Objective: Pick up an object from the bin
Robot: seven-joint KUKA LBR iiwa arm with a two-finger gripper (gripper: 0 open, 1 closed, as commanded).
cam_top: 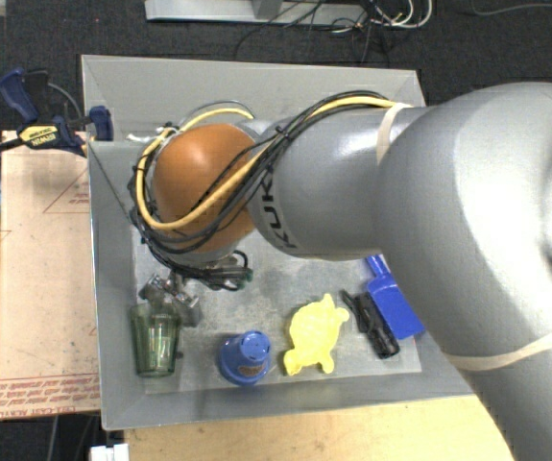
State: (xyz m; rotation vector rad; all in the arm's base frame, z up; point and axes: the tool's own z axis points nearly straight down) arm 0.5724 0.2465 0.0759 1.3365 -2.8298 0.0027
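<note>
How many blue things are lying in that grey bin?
2. A round blue piece lies by the near wall, left of the yellow toy; a flat blue piece lies at the right, partly under the arm. The arm may hide more.

Arm (pixel 372 190) stretched across — hand (pixel 170 294) apparently pointing down.

One each, cup (pixel 155 344), bottle (pixel 244 358), toy (pixel 314 337), tool (pixel 384 310)

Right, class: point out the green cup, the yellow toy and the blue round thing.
green cup (pixel 155 344), camera view, its side wall.
yellow toy (pixel 314 339), camera view, middle of its body.
blue round thing (pixel 245 357), camera view, its top.
</note>
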